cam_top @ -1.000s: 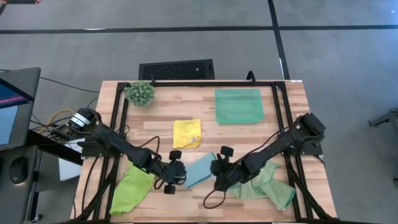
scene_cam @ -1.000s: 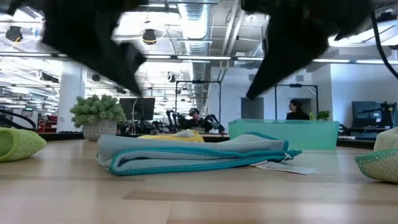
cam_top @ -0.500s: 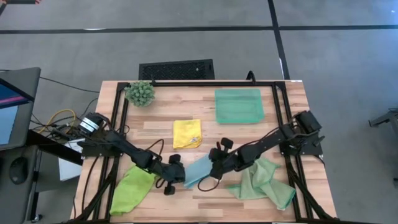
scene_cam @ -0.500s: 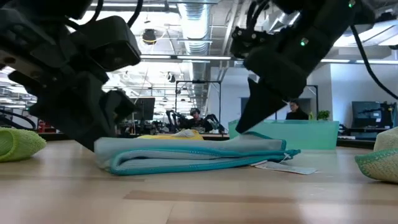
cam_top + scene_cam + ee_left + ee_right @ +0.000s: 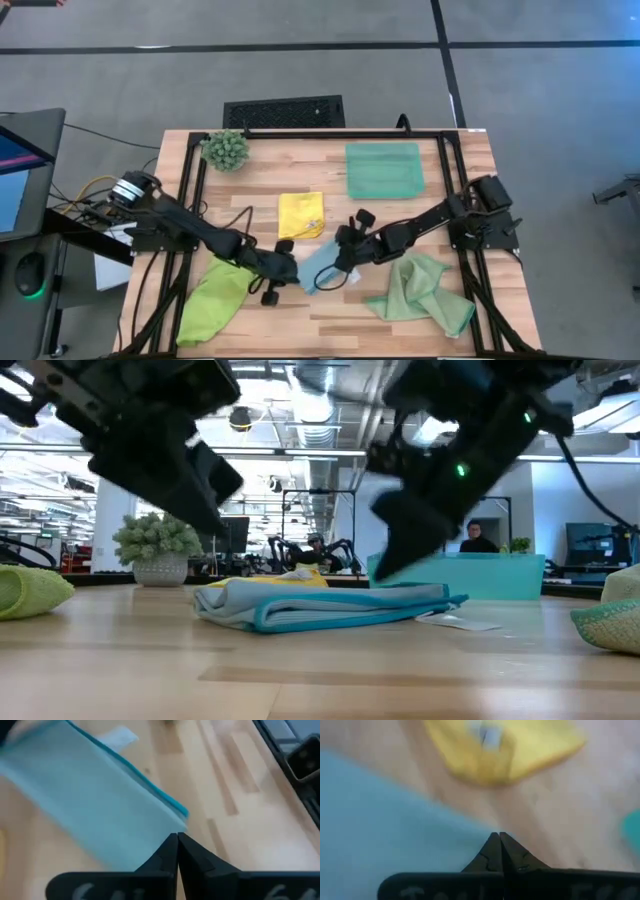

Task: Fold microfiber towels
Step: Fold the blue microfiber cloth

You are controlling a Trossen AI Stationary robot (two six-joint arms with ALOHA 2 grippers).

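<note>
Lime green towel (image 5: 214, 304) lies crumpled at the table's near left, unfolded. Centre, the light blue towel (image 5: 318, 268) is already doubled: left gripper (image 5: 289, 271) and right gripper (image 5: 342, 262) both shut and empty above it. Yellow towel (image 5: 301, 214) looks folded; sage towel (image 5: 421, 295) rumpled, waiting. The low view shows blue's stacked layers (image 5: 320, 605); the wrist views show closed fingertips.

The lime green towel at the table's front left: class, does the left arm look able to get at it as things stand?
Probably yes. The lime green towel lies uncovered right beside the left gripper, on that arm's own side. However, that gripper is shut and empty above the light blue towel, as is the right gripper, so it would have to open first.
</note>
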